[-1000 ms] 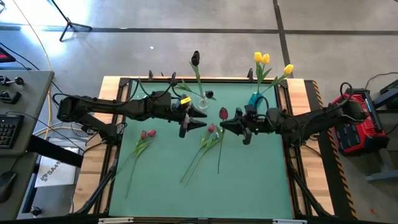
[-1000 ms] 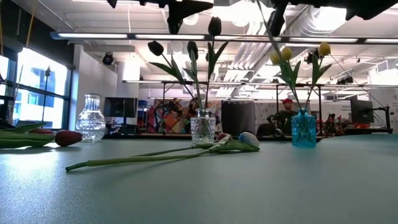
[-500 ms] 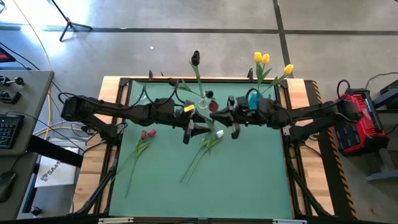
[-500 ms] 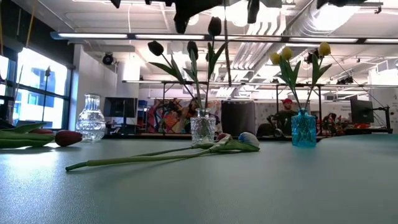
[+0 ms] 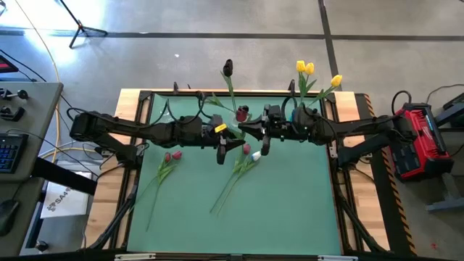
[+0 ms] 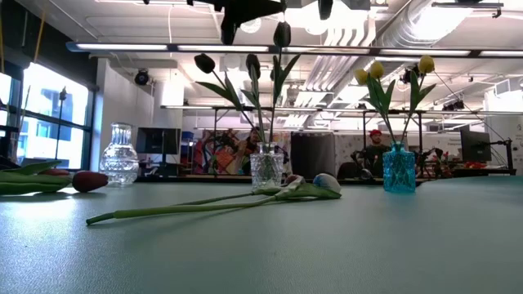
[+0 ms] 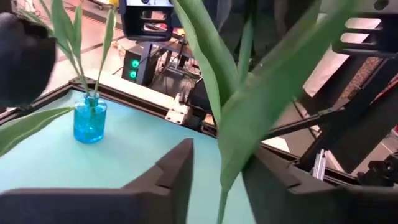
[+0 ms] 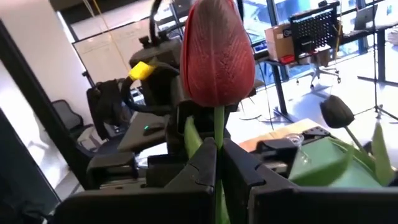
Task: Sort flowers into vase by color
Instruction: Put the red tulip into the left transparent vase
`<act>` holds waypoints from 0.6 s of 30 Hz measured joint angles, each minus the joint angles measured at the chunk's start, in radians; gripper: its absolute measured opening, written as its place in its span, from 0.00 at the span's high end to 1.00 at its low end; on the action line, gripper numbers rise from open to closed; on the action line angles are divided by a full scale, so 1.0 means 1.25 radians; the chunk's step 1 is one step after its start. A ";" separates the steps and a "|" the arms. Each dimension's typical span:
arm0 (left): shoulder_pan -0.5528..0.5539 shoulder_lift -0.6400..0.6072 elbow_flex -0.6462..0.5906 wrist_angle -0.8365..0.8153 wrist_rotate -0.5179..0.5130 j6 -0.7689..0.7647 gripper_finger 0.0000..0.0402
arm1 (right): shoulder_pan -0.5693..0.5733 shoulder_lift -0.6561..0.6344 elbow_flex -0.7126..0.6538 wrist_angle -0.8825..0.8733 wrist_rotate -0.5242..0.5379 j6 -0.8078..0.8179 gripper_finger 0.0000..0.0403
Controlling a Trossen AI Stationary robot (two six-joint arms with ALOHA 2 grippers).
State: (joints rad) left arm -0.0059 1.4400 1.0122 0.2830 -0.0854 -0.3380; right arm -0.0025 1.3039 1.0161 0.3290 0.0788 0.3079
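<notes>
My right gripper (image 5: 251, 133) is shut on a dark red tulip (image 5: 241, 114), high above the table beside the clear vase (image 6: 266, 170) that holds black tulips (image 5: 228, 67). My left gripper (image 5: 226, 145) is open just to the left. In the left wrist view its fingers (image 7: 180, 171) stand on either side of the red tulip's green leaves (image 7: 249, 106); whether they touch, I cannot tell. The blue vase (image 5: 297, 114) holds yellow tulips (image 5: 305, 68). Red tulips (image 5: 172, 156) and a pink and a white one (image 5: 248, 154) lie flat on the mat. My right gripper pinches the red tulip's stem (image 8: 219, 127) between its two fingers, just below the head (image 8: 214, 53). The fingers come level from the table's right side and lie across the stem. The flower is lifted clear of the table, and its head stands above the fingers.
A second clear vase (image 6: 119, 155) stands at the far left of the mat. The lying flowers' long stems (image 5: 225, 192) run toward the near edge. The near part of the green mat (image 5: 290, 210) is bare. People sit in the room behind the table (image 6: 376, 147).
My right gripper has moved toward the table's left and far edge, carrying the red tulip to the clear vase and close to my left gripper. The tulip's stem, which pointed toward the near edge, no longer shows over the mat. My left gripper has hardly moved.
</notes>
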 joint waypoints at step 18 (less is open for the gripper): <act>0.003 -0.105 0.000 -0.139 -0.043 0.021 0.99 | -0.004 -0.053 0.002 -0.066 0.075 0.053 0.69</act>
State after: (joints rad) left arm -0.0017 1.3085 1.0122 0.1087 -0.1392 -0.3116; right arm -0.0071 1.2377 1.0187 0.2459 0.1721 0.3742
